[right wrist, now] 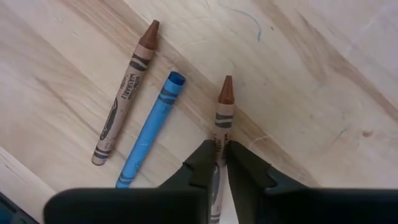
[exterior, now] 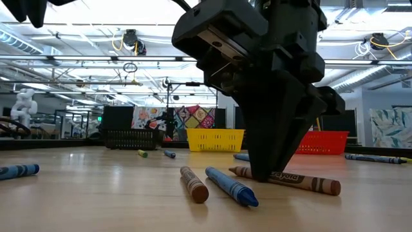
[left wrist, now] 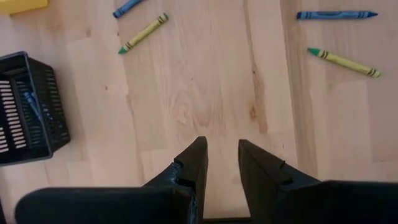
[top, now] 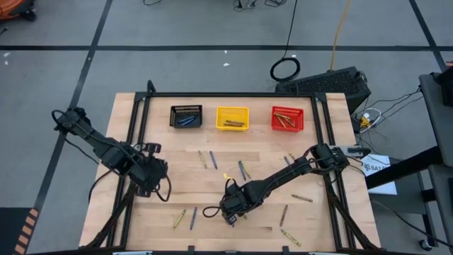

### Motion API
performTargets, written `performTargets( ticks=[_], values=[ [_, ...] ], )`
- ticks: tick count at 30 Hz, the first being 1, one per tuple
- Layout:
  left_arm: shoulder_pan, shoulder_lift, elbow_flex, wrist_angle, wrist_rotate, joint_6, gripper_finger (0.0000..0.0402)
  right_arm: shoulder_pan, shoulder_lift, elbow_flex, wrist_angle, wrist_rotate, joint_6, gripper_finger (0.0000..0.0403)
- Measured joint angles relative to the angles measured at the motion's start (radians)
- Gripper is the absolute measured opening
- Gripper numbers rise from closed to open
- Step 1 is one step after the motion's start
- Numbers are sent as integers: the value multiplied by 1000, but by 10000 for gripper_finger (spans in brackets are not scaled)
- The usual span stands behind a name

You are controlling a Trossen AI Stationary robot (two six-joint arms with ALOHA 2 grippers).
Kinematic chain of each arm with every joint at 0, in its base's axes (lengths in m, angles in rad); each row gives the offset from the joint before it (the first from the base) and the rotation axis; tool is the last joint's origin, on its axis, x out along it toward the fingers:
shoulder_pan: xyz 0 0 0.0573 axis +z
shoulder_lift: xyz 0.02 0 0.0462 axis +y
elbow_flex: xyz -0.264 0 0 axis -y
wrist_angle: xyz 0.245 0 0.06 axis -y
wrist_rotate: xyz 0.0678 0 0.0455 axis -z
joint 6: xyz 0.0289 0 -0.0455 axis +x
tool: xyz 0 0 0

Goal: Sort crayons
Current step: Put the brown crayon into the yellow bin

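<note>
Between the fingers of the right gripper [right wrist: 222,152], down on the wooden table [top: 212,191]: pinches a brown crayon [right wrist: 224,112] by its paper-wrapped barrel, jaws nearly closed on both sides, crayon not yet lifted off the boards, blunt waxy tip pointing away from the wrist. Just beside that gripper, touching nothing: a second brown crayon [right wrist: 127,93] and a blue crayon [right wrist: 152,130], both thin, round, paper-sleeved, likely to roll if nudged.

Well beyond the gripper, across the table: three small slotted plastic bins in a row, black bin [top: 186,107], yellow bin [top: 232,108], red bin [top: 287,109]. Partly filled already: blue sticks in the black, brown in the yellow, olive-yellow in the red. By that pattern, yellow for the pinched one, probably.

Plenty left: a dozen or so crayons scattered over the pale, smooth, grained wood on every side of the right gripper. Roughly midway, at a guess.

Off to the far side, well apart: left gripper [left wrist: 222,155], hovering over bare wood, fingers parted with a clear gap, holding nothing.
</note>
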Motion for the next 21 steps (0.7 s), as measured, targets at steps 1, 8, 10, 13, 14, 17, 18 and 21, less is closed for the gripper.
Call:
performTargets(
  ticks=[1, 8, 10, 13, 14, 17, 18, 21],
  values=[
    [0, 0, 0, 4, 0, 0, 88, 0, 0, 0, 0, 1, -4, 35],
    [0, 0, 0, 20, -4, 1, 88, -10, 0, -1, 7, -25, -53, 12],
    [0, 0, 0, 20, -5, 1, 88, -10, 0, -1, 8, -24, -61, 6],
    [0, 0, 0, 20, -5, 1, 88, -8, -3, -1, 8, -23, -69, 4],
    [0, 0, 0, 20, -5, 1, 88, -8, -4, -1, 9, -22, -75, 3],
    [0, 0, 0, 20, -5, 1, 88, -8, -11, -2, 11, -22, -92, 2],
    [0, 0, 0, 21, -5, 1, 88, -8, -12, -2, 13, -22, -97, 2],
    [0, 0, 0, 21, -6, 1, 88, -7, -34, -2, 19, -21, -117, 1]
  ],
)
